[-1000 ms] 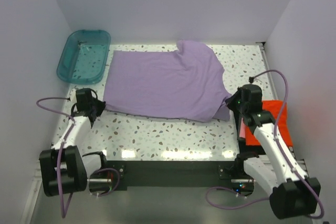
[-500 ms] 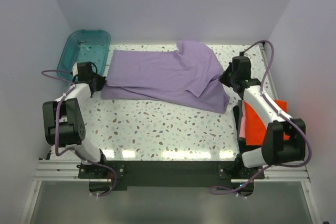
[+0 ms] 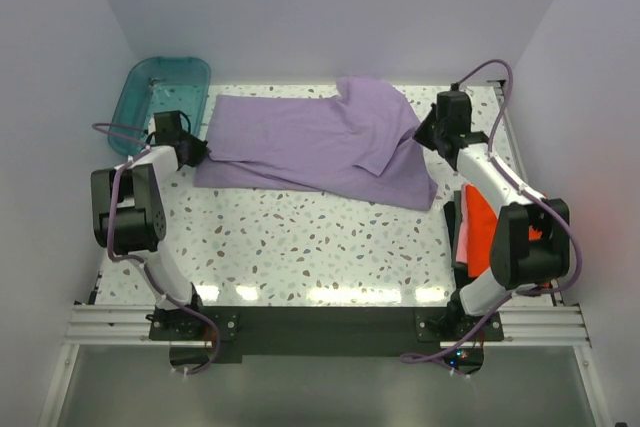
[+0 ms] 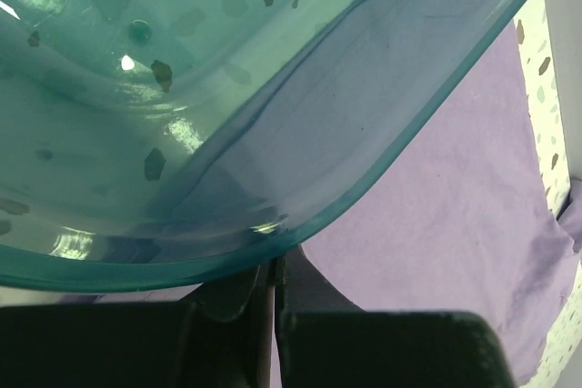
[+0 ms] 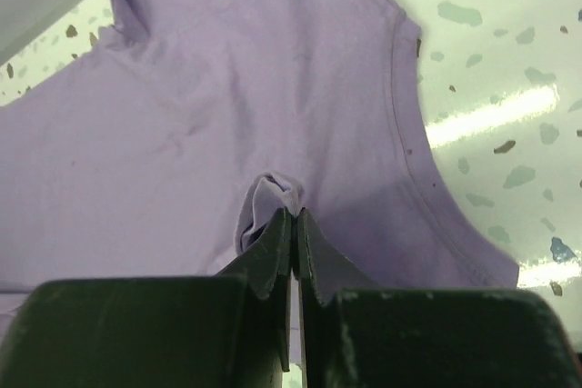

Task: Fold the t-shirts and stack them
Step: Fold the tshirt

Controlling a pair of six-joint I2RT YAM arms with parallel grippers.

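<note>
Nearest, by the right arm's base, the bright orange-red t-shirt folded into a flat rectangle (image 3: 478,230) lies at the right edge of the white speckled terrazzo table top (image 3: 300,247), partly under that arm. Further in, the plain lavender-purple short-sleeved cloth t-shirt (image 3: 310,142) is spread across the far half of the table, with its near edge doubled over toward the right. The right gripper (image 5: 293,220) has its jaws pressed together on a small puckered tuft at this shirt's right end, beside a curved stitched hem. The left gripper (image 4: 275,265) is likewise closed and seems to nip the shirt's left edge. Its wrist view is crowded by the translucent teal plastic tub (image 3: 135,97), which stands in the far left corner just beside it. The cloth looks light, thin and limp, so it will likely sag, wrinkle and drag on the table rather than hold a shape. It is best pinched at a hem corner or seam at each end and kept taut between the two. No brand, label or print can be read on either shirt or on the tub.
</note>
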